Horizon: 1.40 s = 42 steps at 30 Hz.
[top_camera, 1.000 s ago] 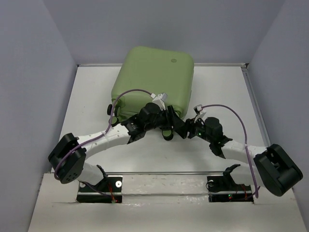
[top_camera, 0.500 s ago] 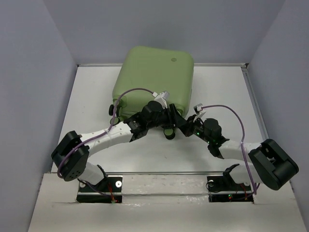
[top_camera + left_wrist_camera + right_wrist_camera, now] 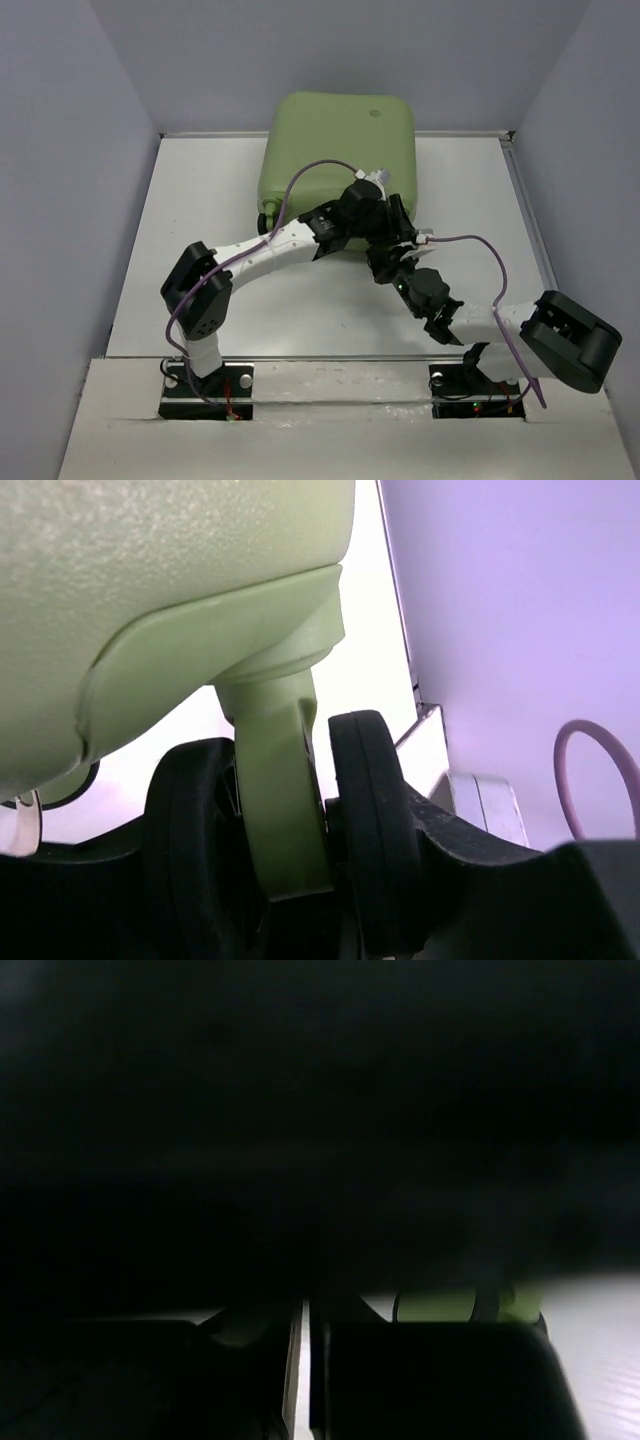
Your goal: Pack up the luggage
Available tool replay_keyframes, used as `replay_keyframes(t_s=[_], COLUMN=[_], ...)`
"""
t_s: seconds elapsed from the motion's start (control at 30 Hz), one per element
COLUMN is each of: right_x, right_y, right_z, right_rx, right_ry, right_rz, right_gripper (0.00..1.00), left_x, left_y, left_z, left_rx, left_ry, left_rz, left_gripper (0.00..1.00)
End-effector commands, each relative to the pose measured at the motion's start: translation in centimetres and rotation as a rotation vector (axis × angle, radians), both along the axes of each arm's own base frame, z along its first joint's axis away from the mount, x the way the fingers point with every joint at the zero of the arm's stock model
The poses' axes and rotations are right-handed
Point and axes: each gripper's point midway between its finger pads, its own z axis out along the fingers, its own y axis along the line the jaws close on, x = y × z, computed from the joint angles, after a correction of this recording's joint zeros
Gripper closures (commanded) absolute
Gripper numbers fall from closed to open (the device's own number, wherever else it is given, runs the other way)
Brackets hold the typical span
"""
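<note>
Since a second ago the luggage has slid rightward and squared up against the far edge of the table, and the left arm has swung across with it. The right gripper has gone from parted to fully closed. It now sits just near of the case's near right corner, and its own view is almost all dark, so nothing can be seen between its fingers. The left gripper stands about half wide at that same corner, its jaws parted around a caster – a green fork with a black wheel on each side. The case lies flat and closed, with its emblem up. The shell looks stiff, smooth and probably slippery, and it is far too broad for either jaw, so the better holds are likely the small parts: a caster stem, a lid edge or a handle if one shows. It seems light enough to drag, though a pull on one corner will tend to turn it. Count: one case, one emblem, one caster seen clearly – two wheels on it – and two grippers. No items to pack are in view.
</note>
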Motion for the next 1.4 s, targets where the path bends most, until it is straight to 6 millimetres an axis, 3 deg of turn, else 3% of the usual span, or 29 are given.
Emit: replay_keyframes(t_s=[0.0,0.03,0.07,0.1,0.2,0.23,0.27,0.33,0.37,0.4,0.43,0.47,0.5,0.53,0.57,0.6,0.7,0.8,0.9,1.03,1.27,1.37], right_x=[-2.7,-2.5,-1.8,-1.7,-1.3,-1.2,-1.0,-0.8,-0.8,-0.8,-0.8,-0.7,-0.7,-0.7,-0.8,-0.8,-1.0,-1.3,-1.5,-1.8,-2.3,-2.4], right_y=[3.7,3.1,2.1,1.6,0.4,0.4,0.2,0.0,0.2,0.3,0.3,0.4,0.4,0.5,0.6,0.5,0.7,0.7,0.5,0.2,-0.4,-0.5], right_z=[4.9,5.5,4.4,4.2,4.3,4.5,4.1,3.8,3.7,3.4,3.3,3.1,3.0,2.9,2.7,2.7,2.2,2.3,2.5,2.3,1.6,1.9], right_rx=[0.095,0.104,0.065,0.063,0.054,0.052,0.041,0.036,0.039,0.031,0.028,0.026,0.023,0.021,0.012,0.01,-0.017,-0.024,-0.038,-0.075,-0.096,-0.096], right_ry=[-0.132,-0.129,-0.091,-0.085,-0.072,-0.07,-0.06,-0.046,-0.038,-0.032,-0.031,-0.027,-0.025,-0.023,-0.014,-0.007,0.013,0.014,0.016,0.027,0.045,0.04], right_rz=[0.143,0.125,0.088,0.077,0.055,0.053,0.046,0.038,0.045,0.047,0.049,0.05,0.05,0.052,0.058,0.058,0.072,0.086,0.092,0.097,0.099,0.098], right_gripper=[0.93,0.93,0.93,0.93,0.93,0.93,0.93,0.93,0.93,0.93,0.93,0.93,0.93,0.93,0.93,0.93,0.93,0.93,0.93,0.86,0.73,0.72], left_x=[-5.0,-4.8,-4.8,-4.4,-4.7,-4.8,-5.7,-6.0,-6.7,-5.5,-4.9,-5.0,-3.4,-3.0,-1.9,-1.5,-0.6,0.0,1.4,3.5,6.9,7.8], left_y=[-3.8,-3.3,-1.7,-0.9,3.0,4.0,5.9,8.1,10.4,12.4,14.1,16.9,19.4,21.7,24.9,27.1,30.5,31.0,30.8,30.1,30.8,31.1], left_z=[20.1,19.4,20.5,18.6,19.9,18.4,20.0,20.0,20.4,18.3,17.7,18.4,16.4,13.9,13.2,9.7,5.1,2.6,1.7,2.3,-0.2,-0.4], left_rx=[-0.574,-0.536,-0.522,-0.456,-0.384,-0.329,-0.335,-0.27,-0.236,-0.13,-0.083,-0.067,0.024,0.119,0.173,0.283,0.391,0.45,0.508,0.533,0.684,0.687], left_ry=[-0.434,-0.433,-0.493,-0.48,-0.575,-0.567,-0.61,-0.673,-0.686,-0.656,-0.643,-0.655,-0.626,-0.568,-0.554,-0.496,-0.43,-0.409,-0.412,-0.447,-0.413,-0.413], left_rz=[-0.29,-0.276,-0.259,-0.234,-0.17,-0.167,-0.159,-0.142,-0.126,-0.047,0.014,0.093,0.214,0.266,0.366,0.408,0.439,0.415,0.405,0.399,0.421,0.432], left_gripper=[0.49,0.24,0.15,0.05,0.01,0.01,0.01,0.01,0.01,0.01,0.01,0.01,0.01,0.01,0.01,0.01,0.01,0.01,0.01,0.01,0.01,0.03])
